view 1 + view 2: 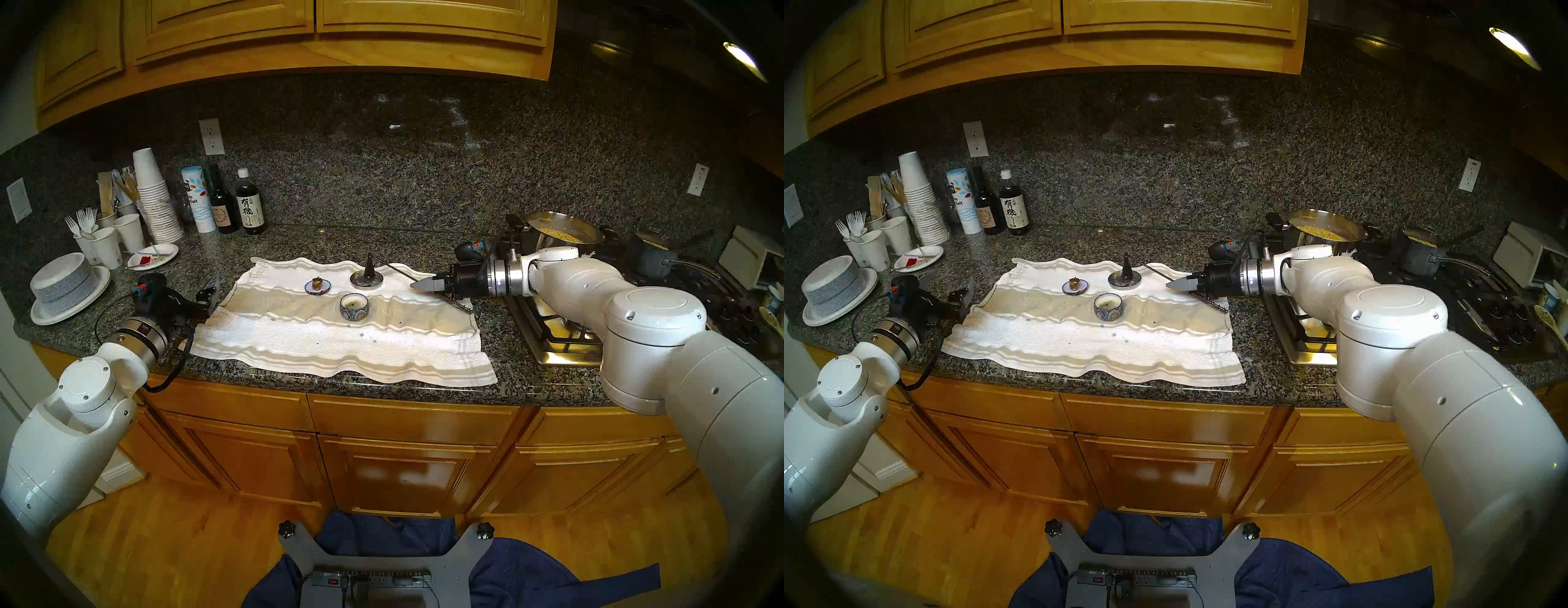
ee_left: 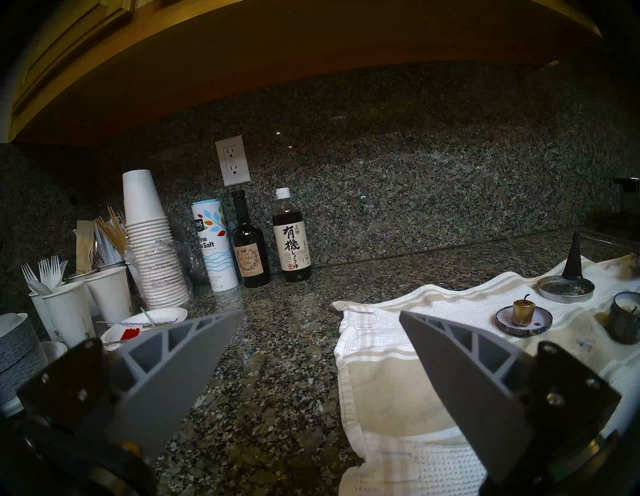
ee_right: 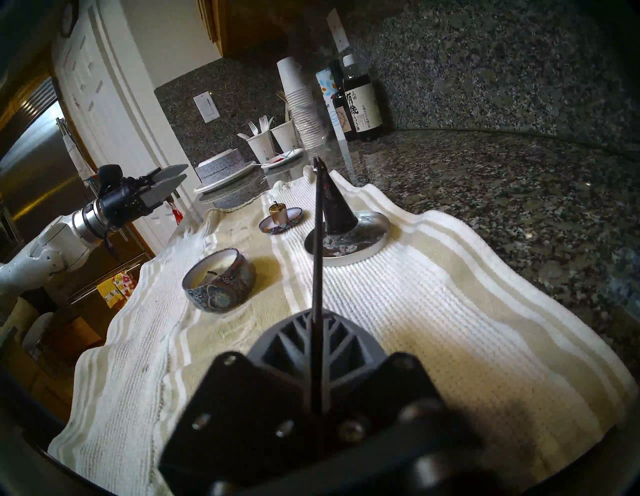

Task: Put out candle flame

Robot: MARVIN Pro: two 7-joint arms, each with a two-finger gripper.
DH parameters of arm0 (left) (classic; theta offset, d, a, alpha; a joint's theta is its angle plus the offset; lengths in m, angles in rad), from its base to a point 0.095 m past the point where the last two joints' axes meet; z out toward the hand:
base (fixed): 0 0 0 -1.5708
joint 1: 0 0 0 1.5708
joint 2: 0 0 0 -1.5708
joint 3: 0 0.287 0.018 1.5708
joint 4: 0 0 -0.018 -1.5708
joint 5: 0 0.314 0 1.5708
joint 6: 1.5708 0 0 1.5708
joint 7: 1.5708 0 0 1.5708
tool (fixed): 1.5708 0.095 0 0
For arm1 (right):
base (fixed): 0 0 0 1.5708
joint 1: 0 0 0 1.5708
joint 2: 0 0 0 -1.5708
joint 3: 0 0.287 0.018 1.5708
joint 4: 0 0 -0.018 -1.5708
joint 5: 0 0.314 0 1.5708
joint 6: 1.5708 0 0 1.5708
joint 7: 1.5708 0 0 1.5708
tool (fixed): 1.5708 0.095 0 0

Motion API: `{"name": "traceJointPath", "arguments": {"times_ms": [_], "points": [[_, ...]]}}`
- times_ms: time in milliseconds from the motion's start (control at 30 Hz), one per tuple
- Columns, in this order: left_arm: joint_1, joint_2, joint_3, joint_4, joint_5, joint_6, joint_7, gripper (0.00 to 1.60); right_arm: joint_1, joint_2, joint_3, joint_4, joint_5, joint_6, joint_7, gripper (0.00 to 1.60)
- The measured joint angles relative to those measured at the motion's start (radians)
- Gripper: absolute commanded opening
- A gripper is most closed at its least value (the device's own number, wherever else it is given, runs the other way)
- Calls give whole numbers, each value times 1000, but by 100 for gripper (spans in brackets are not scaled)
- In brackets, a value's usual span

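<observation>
A white striped towel [image 1: 339,344] lies on the granite counter. On it stand a small gold candle [image 1: 316,282] on a saucer, a candle in a patterned tin [image 1: 354,306], and a black cone snuffer [image 1: 370,265] resting on a metal dish [image 1: 373,283]. No flame shows on either candle. My right gripper [image 1: 418,285] is shut on the snuffer's thin handle [image 3: 317,242], to the right of the dish. My left gripper [image 2: 322,313] is open and empty at the towel's left edge. The gold candle [image 2: 523,311] and the tin [image 3: 220,279] also show in the wrist views.
At the back left stand stacked paper cups [image 1: 155,199], a salt tube [image 1: 198,199], two dark bottles [image 1: 249,204], cups of forks and a stack of upside-down bowls on a plate [image 1: 63,284]. A gas stove with a steel pot [image 1: 564,233] lies right of the towel, under my right arm.
</observation>
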Motion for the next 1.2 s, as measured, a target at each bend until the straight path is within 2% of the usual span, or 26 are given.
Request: {"name": "traceJointPath", "arguments": {"times_ms": [467, 500, 567, 633, 800, 967, 1033, 1200], "points": [[0, 0, 0, 0, 0, 0, 0, 160, -7, 0, 0, 0, -7, 8, -7, 0], [0, 0, 0, 0, 0, 0, 0, 160, -8, -1, 0, 0, -8, 8, -8, 4], [0, 0, 0, 0, 0, 0, 0, 160, -8, -1, 0, 0, -8, 8, -10, 24], [0, 0, 0, 0, 0, 0, 0, 160, -8, -1, 1, 0, -9, 7, -13, 36], [0, 0, 0, 0, 0, 0, 0, 160, -8, -4, 1, 0, -10, 7, -21, 55], [0, 0, 0, 0, 0, 0, 0, 160, -8, -8, 1, 0, -11, 6, -29, 61], [0, 0, 0, 0, 0, 0, 0, 160, -8, -9, 1, 0, -11, 5, -31, 71], [0, 0, 0, 0, 0, 0, 0, 160, -8, -11, 1, 0, -11, 2, -32, 79]]}}
